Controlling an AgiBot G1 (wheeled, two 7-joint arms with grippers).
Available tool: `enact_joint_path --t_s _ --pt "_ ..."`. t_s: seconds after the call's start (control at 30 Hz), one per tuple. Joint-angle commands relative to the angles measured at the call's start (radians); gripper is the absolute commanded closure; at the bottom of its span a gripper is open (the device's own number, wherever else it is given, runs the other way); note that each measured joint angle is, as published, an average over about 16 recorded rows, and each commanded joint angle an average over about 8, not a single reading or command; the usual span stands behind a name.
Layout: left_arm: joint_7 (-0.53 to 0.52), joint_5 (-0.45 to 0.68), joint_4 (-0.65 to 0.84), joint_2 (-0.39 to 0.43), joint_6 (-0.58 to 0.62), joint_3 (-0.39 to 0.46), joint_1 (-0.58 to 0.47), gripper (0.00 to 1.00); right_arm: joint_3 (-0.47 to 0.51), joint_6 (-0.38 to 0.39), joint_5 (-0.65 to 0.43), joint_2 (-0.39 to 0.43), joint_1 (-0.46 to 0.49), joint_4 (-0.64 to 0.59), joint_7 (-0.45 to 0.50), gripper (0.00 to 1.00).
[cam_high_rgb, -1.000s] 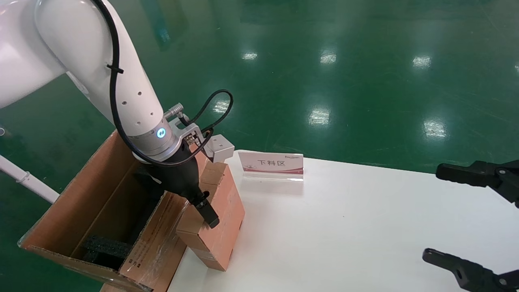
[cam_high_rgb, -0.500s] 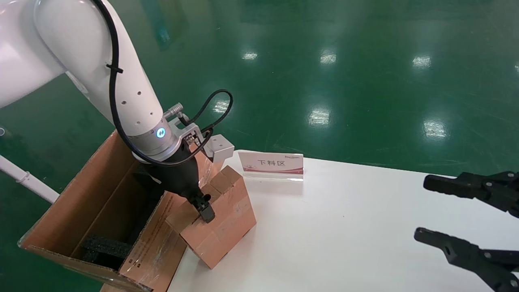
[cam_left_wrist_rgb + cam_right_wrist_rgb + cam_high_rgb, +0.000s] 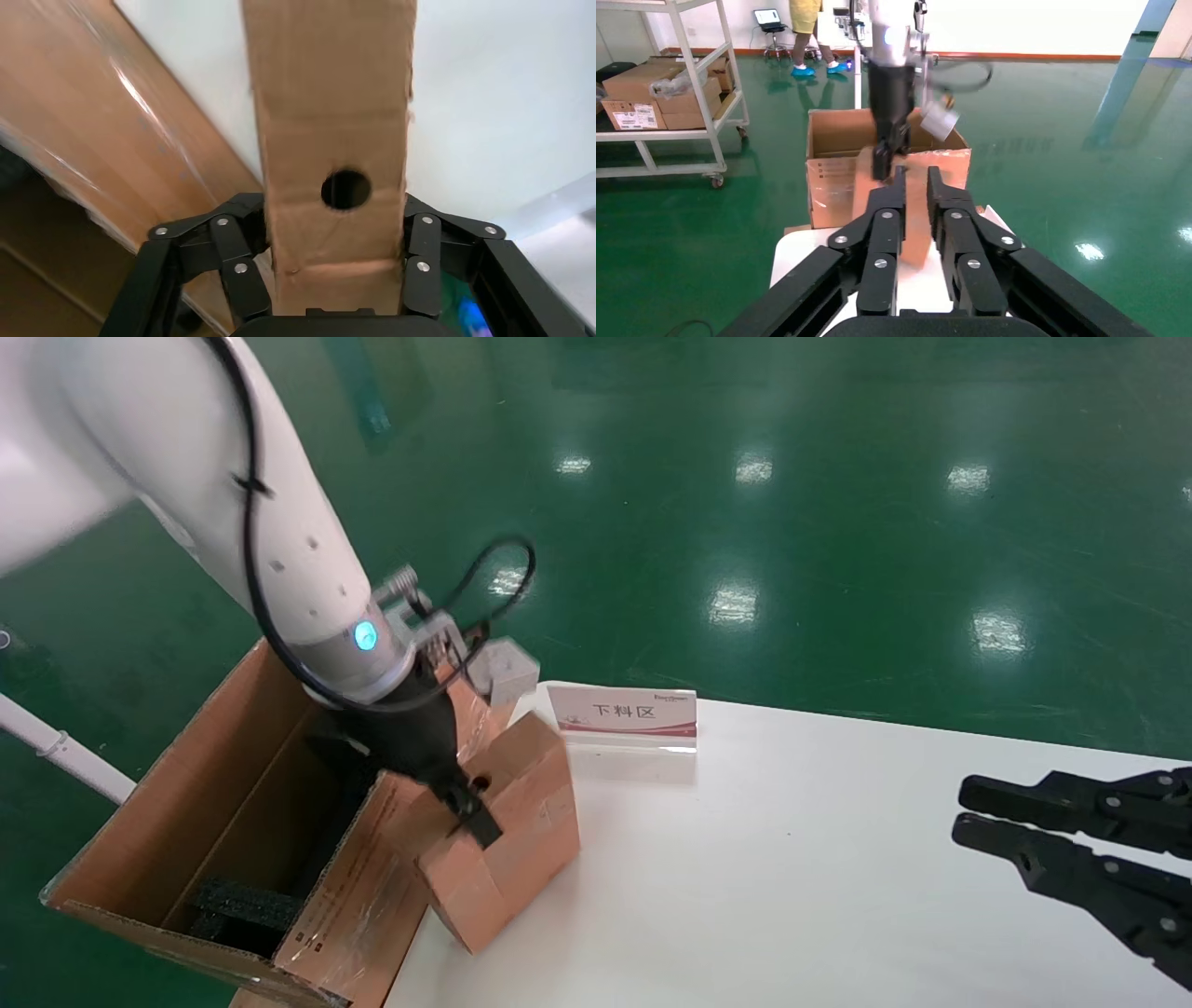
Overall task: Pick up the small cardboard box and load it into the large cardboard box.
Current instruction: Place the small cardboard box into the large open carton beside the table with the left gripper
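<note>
My left gripper [image 3: 468, 806] is shut on the small cardboard box [image 3: 521, 822], gripping its narrow end face with the round hole; in the left wrist view the fingers [image 3: 239, 274] press both sides of that box [image 3: 337, 105]. The box is tilted, its far end resting near the table's left edge. The large cardboard box [image 3: 354, 896] stands open just left of it, taped side toward the table, with black foam [image 3: 247, 905] inside. My right gripper [image 3: 959, 812] hovers empty at the table's right, fingers nearly together.
A white table [image 3: 792, 896] carries a small sign stand [image 3: 622, 714] behind the small box. Green floor lies beyond. The right wrist view shows a shelf cart with cartons [image 3: 666, 91] and a person far behind the large box [image 3: 831, 175].
The left gripper has closed on the small box, which has turned a little. The right gripper's fingers have closed from wide apart to nearly together.
</note>
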Motion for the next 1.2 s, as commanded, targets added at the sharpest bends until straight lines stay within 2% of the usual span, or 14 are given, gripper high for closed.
enact_joint_path --t_s 0.03,0.17,0.27,0.3,0.53,0.8,0.97,1.2 --pt "0.004 -0.008 -0.011 -0.013 -0.008 -0.012 -0.015 1.0 0.0 0.0 0.0 0.0 0.0 0.0 0.0 0.77" --pt "0.057 -0.06 -0.007 -0.066 -0.007 -0.07 -0.092 1.0 0.0 0.0 0.0 0.0 0.0 0.0 0.0 0.28" --pt "0.108 -0.075 0.02 -0.093 -0.001 -0.11 -0.164 1.0 -0.001 0.0 0.0 0.0 0.0 0.0 0.0 0.03" --pt "0.125 -0.072 0.032 -0.099 0.001 -0.121 -0.189 1.0 -0.001 0.0 0.0 0.0 0.0 0.0 0.0 0.0" --pt "0.225 -0.003 0.134 -0.11 0.015 -0.153 -0.322 1.0 -0.001 0.0 0.001 0.0 0.0 0.0 -0.001 0.0" --pt "0.32 0.086 0.227 -0.1 0.078 -0.124 -0.395 1.0 -0.002 0.0 0.001 0.0 0.001 -0.001 -0.001 0.0" --pt "0.371 0.11 0.282 -0.102 0.117 -0.071 -0.412 1.0 -0.002 0.0 0.001 0.001 0.001 -0.001 -0.001 0.0" --pt "0.419 0.128 0.357 -0.107 0.127 0.061 -0.435 1.0 -0.002 0.001 0.001 0.001 0.001 -0.001 -0.001 0.0"
